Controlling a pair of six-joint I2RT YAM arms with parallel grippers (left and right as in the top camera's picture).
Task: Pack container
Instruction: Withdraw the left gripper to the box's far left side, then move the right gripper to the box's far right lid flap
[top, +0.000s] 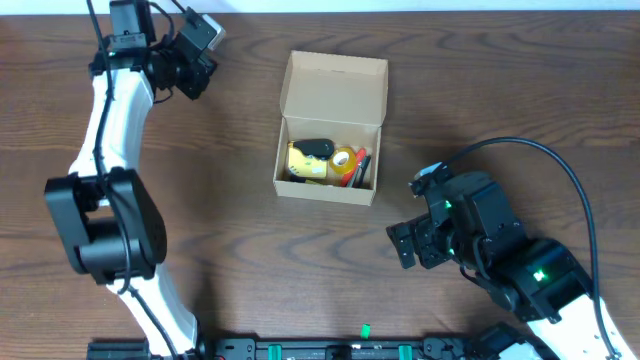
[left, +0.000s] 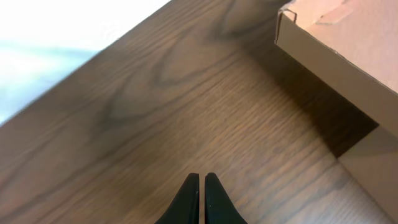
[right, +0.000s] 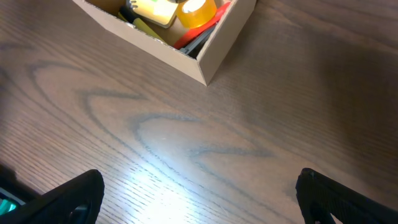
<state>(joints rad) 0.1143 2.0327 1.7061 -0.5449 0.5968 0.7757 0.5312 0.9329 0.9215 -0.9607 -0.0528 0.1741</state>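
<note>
Left end effector (left: 200, 180): fingers pressed together, empty, by the far left corner of the surface (top: 230, 250). Box (top: 325, 190): mid-surface, lid open, items (top: 325, 163) already inside; closing apparently remains. Right end effector (top: 404, 247): spread wide, empty, toward the near right edge.

My left gripper (left: 201, 182) hung with jaws pressed together; my right gripper (right: 199, 186) hovered, jaws spread wide.
</note>
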